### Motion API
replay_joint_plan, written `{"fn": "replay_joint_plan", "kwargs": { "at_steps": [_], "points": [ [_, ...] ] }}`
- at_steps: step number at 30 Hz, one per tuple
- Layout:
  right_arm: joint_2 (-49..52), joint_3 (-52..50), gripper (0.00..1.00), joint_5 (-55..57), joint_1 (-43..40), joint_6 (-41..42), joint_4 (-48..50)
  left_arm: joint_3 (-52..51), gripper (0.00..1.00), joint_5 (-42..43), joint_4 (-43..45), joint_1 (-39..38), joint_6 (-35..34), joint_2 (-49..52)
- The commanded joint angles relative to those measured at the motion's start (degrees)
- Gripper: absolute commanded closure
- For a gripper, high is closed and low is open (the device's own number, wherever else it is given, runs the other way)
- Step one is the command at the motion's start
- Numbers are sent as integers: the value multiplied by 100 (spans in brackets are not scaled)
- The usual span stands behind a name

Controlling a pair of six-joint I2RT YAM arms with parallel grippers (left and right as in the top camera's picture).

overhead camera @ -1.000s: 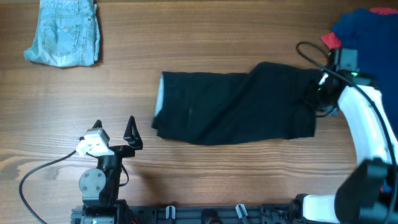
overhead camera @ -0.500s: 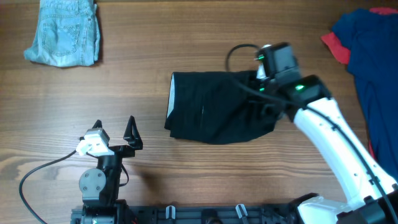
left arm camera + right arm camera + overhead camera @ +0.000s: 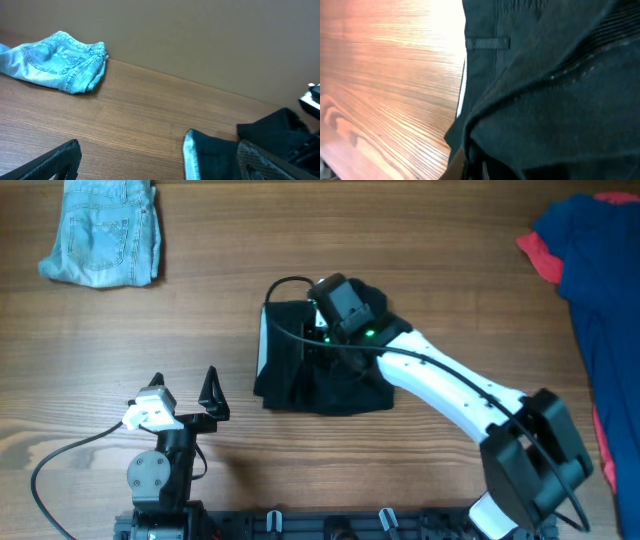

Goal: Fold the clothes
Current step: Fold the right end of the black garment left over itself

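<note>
Black soft garment (image 3: pixel 345 392) lies doubled under your right gripper (image 3: pixel 320 352) — clenched on its top layer. Its left end sits directly below.

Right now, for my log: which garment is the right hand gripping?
The black garment at mid-table: the right hand is shut on it. The denim shorts lie far left, the dark blue garment and red garment far right.

I see the whole table (image 3: pixel 200 330) from the overhead camera, looking straight down, arm bases at the near edge. My left wrist camera sits low over the wood, facing the far left, and shares the denim shorts (image 3: pixel 60 60) and the black garment (image 3: pixel 272 131) with overhead. My right wrist camera is pressed close against that black cloth.
</note>
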Motion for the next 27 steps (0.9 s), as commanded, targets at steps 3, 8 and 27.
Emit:
{"fn": "replay_joint_plan", "kwargs": {
  "at_steps": [3,8,27],
  "points": [
    [210,109,92,-308,55,581,404,-13,0,-55,-31,42,118,-52],
    [262,109,49,-389,310,673,750,-13,0,-55,-31,42,118,-52],
    [-817,155,8,-721,-1067,-221,-1132,-13,0,-52,-31,42,118,-52]
  ]
}}
